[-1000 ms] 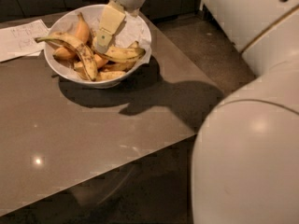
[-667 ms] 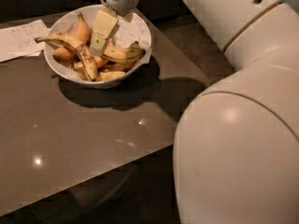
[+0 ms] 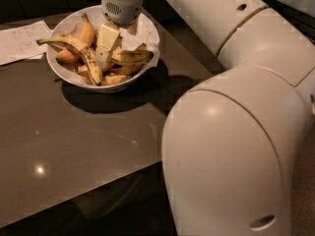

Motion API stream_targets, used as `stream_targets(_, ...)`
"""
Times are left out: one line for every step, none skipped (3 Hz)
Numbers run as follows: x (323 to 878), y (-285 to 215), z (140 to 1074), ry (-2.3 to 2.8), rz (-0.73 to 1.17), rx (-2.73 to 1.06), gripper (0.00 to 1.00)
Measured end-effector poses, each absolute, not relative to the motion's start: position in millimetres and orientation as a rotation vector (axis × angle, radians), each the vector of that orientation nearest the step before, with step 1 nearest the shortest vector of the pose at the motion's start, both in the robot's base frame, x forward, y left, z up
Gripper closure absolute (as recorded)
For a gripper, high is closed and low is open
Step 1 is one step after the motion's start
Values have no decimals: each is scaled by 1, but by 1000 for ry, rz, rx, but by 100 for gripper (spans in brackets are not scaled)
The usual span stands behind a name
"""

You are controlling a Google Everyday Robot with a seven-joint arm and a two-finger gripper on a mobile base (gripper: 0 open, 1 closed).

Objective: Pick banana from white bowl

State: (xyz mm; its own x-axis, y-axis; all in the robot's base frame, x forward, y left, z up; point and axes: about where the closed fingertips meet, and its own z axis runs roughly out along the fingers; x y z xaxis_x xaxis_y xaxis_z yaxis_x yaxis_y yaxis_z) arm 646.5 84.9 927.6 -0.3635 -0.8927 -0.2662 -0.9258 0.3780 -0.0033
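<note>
The white bowl [image 3: 147, 31] stands at the table's far right corner and holds several bananas. The banana [image 3: 132, 57], yellow with brown patches, lies at the bowl's right side. A longer black-streaked banana [image 3: 78, 47] arches over the left side, and a smooth orange-yellow one [image 3: 86, 31] lies at the back. My gripper [image 3: 103, 58] reaches down into the middle of the bowl, its tip among the bananas just left of the yellow one. Whether it touches or holds any banana does not show.
A white paper sheet [image 3: 19, 41] lies left of the bowl. The dark brown table [image 3: 98, 136] runs toward me, its front edge at the lower left. My white arm [image 3: 236, 132] fills the right half of the view.
My gripper has shifted a little left and lower into the bowl's middle. The arm has swung closer and covers more of the right side. The bananas have not visibly moved.
</note>
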Motion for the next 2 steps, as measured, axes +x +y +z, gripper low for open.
stream_targets(651,87,909,2452,194,-1628,10)
stream_targets(652,90,892,2484,176,-1643,9)
